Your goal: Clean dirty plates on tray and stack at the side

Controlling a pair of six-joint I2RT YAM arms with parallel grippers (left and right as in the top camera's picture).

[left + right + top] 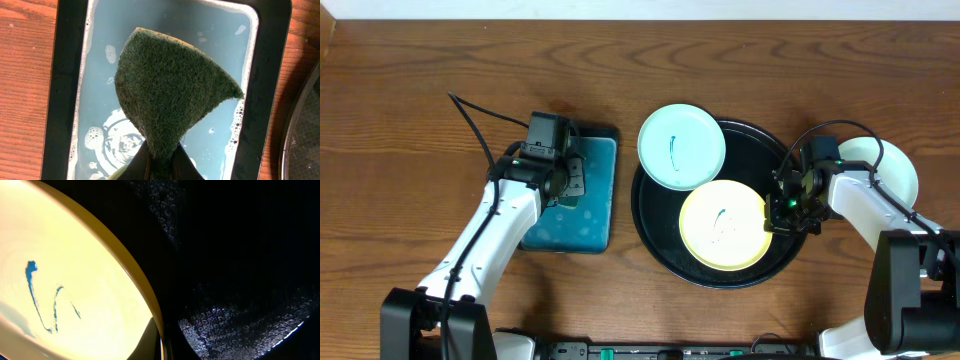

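Overhead: unreadable teal scribble [722, 223] on yellow plate [705, 248] in black tray [654, 218].

Overhead: straight down over the whole brown wooden table [410, 80]. Left wrist: close above green scouring sponge [170, 95] and rectangular teal tray [210, 50]. Right wrist: grazing pale yellow round plastic plate [75, 255] and large round black tray [240, 255]. Overhead shares all.

Green scouring sponge [170, 95] above a soapy teal rectangular tray [215, 50] on a wooden table [420, 80].
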